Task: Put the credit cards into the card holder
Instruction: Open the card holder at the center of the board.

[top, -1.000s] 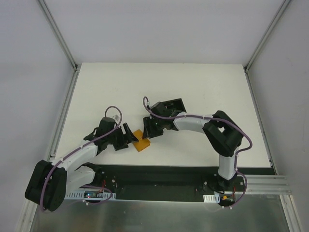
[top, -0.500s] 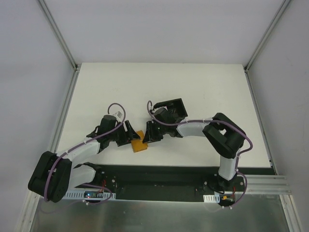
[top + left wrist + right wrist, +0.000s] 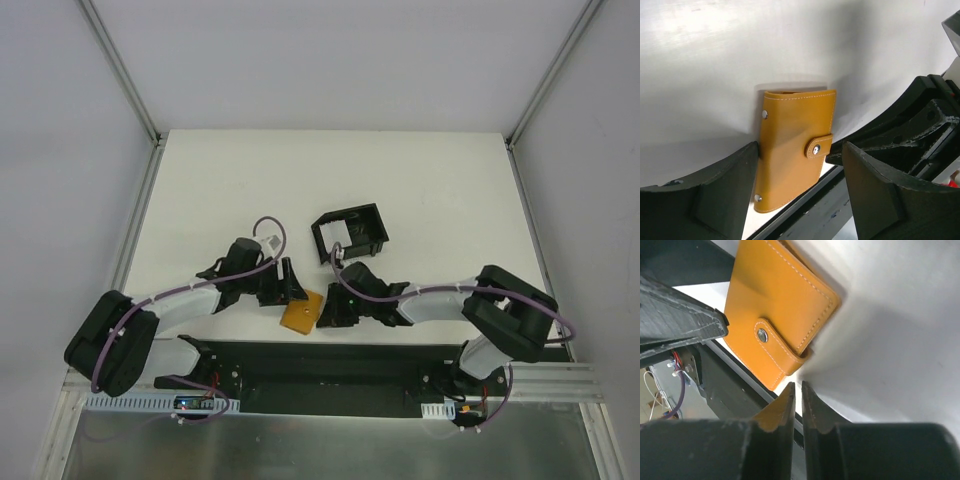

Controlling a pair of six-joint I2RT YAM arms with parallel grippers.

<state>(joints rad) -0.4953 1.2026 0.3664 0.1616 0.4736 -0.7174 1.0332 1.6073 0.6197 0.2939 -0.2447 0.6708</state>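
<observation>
No credit cards show in any view. A black open-topped box stands at mid-table, apart from both arms. The card holder, a closed tan-orange snap wallet (image 3: 301, 314), lies at the table's near edge. My left gripper (image 3: 283, 288) is open beside it. In the left wrist view the wallet (image 3: 795, 150) lies between the spread fingers (image 3: 730, 190), its left edge against one finger. My right gripper (image 3: 325, 316) sits just right of the wallet. In the right wrist view its jaws (image 3: 798, 386) are shut with nothing between them, tips just short of the wallet (image 3: 780, 295).
The table's dark front rail (image 3: 350, 360) runs right below the wallet, which reaches the table's edge. White table surface (image 3: 420, 180) spreads behind the black box. Metal frame rails (image 3: 135, 260) border the left and right sides.
The right gripper has come toward the near edge, and the wallet has slid there with it. The right gripper closed and left the black box, which now shows fully.
</observation>
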